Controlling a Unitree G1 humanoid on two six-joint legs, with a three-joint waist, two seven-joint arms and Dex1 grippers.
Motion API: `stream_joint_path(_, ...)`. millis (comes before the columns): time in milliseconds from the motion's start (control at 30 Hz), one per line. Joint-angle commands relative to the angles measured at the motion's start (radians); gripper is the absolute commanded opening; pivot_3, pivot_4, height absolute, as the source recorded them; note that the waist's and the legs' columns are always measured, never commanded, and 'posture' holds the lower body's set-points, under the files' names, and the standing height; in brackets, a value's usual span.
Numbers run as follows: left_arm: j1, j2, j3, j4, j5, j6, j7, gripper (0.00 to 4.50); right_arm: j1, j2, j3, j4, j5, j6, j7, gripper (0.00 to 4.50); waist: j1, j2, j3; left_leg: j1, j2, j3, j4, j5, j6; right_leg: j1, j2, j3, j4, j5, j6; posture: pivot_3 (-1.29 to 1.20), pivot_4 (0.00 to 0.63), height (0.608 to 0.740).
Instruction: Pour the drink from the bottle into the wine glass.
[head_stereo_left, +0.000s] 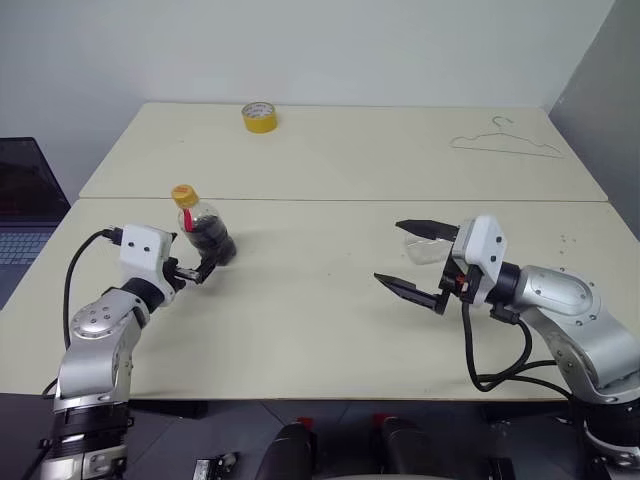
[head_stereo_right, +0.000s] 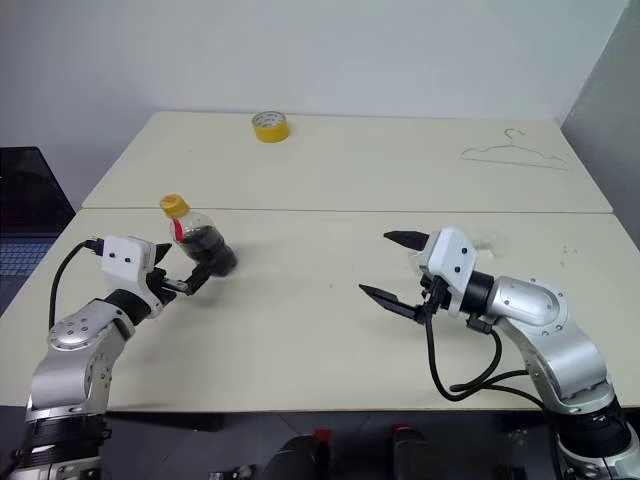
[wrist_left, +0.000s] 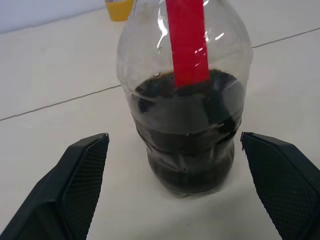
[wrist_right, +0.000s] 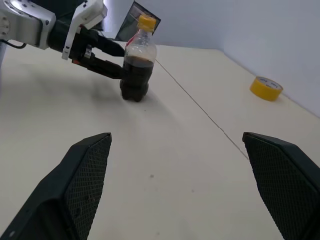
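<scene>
Left jaws apart, either side of the upright bottle (head_stereo_left: 205, 232); right jaws apart beside the wine glass (head_stereo_left: 425, 248).

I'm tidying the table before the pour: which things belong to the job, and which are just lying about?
For the job:
bottle with the drink
wine glass, behind the right gripper

Lying about:
tape roll
wire hanger
laptop beside the table

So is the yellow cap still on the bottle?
Yes, the yellow cap sits on the neck of the bottle, which stands upright on the table.
</scene>
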Motion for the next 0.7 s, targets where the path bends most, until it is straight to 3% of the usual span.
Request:
stream_joint_path(33,-0.050,-0.012,0.019,0.039,-0.006,-0.039,0.020,4.46,-0.030,-0.005,-0.010,-0.034,0.019,0.013,0.008,4.50,0.000,0.000,0.000,0.000,0.000,0.000,0.000,0.000,0.000,0.000,0.000,0.000,0.000,0.000,0.000,0.00,0.150,0.740)
stream_joint_path(700,-0.142,-0.054,-0.021,0.205,0.021,-0.191,0.005,4.46,-0.063,0.014,0.003,-0.026,0.017,0.030,0.012,4.50,0.000,0.000,0.000,-0.001,0.000,0.000,0.000,0.000,0.000,-0.001,0.000,0.000,0.000,0.000,0.000,0.00,0.150,0.740)
